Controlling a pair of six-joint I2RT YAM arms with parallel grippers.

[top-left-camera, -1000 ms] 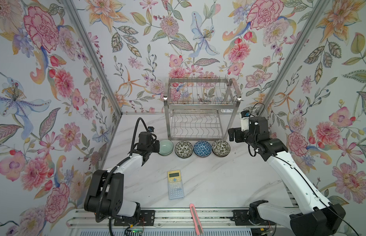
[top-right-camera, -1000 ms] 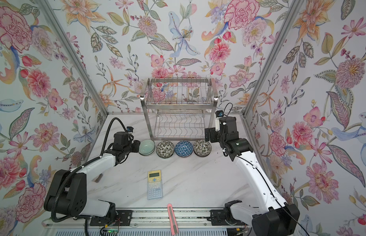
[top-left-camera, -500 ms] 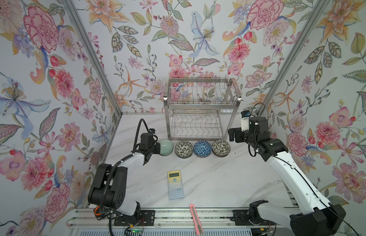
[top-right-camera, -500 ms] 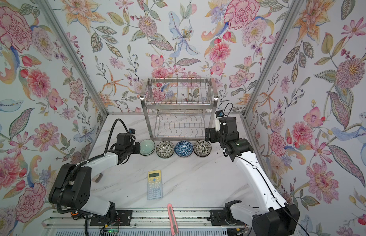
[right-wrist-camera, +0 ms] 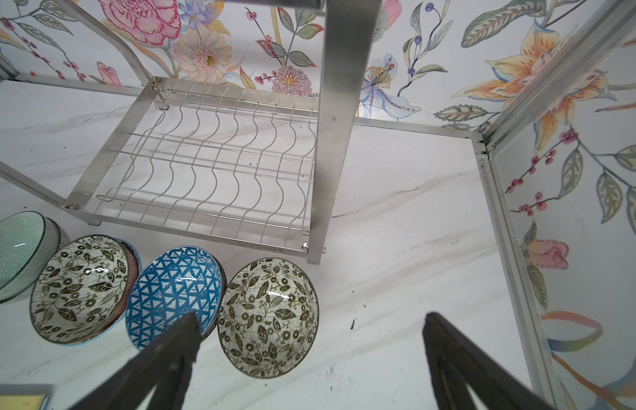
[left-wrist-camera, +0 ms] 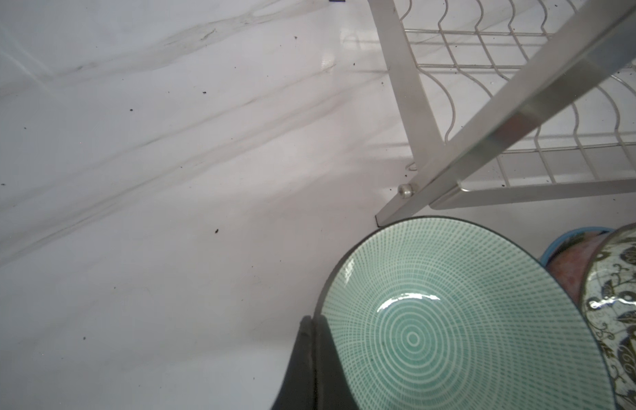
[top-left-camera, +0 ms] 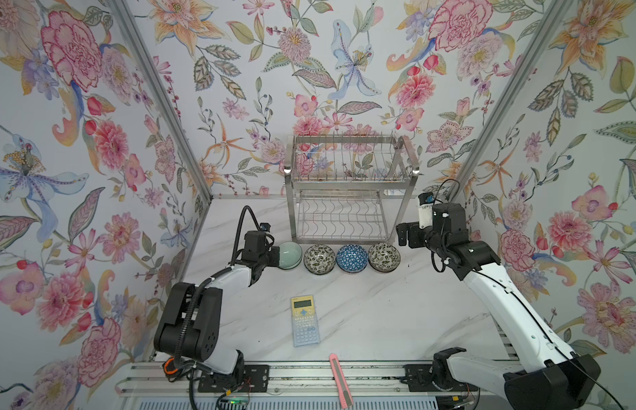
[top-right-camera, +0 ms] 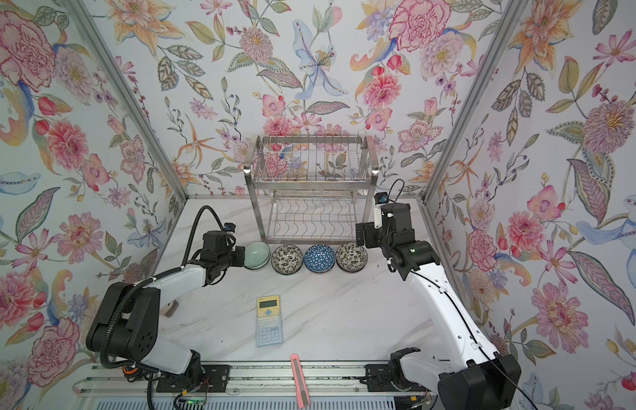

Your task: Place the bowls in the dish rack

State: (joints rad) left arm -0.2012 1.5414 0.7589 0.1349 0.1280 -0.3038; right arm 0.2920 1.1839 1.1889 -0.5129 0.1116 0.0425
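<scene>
Beside dish rack [top-left-camera: 350, 184], left claw [top-left-camera: 277, 256] pinches celadon bowl [top-left-camera: 292, 253]; right claw [right-wrist-camera: 311, 317] spread.

— Way to the dish rack [top-left-camera: 350, 198]?
— Front barred by a row of bowls [top-left-camera: 351, 258], rims almost touching, green bowl [top-left-camera: 290, 255] leftmost.
— Elsewhere?
— Open tabletop [top-left-camera: 398, 312] nearer, bar a calculator [top-left-camera: 305, 321]. Gap between rack legs over the lower tier.

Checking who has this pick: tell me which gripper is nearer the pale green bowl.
Left. The left gripper is shut on the pale green bowl's rim. The right gripper hangs open far from it, beside the dish rack's opposite front leg.
</scene>
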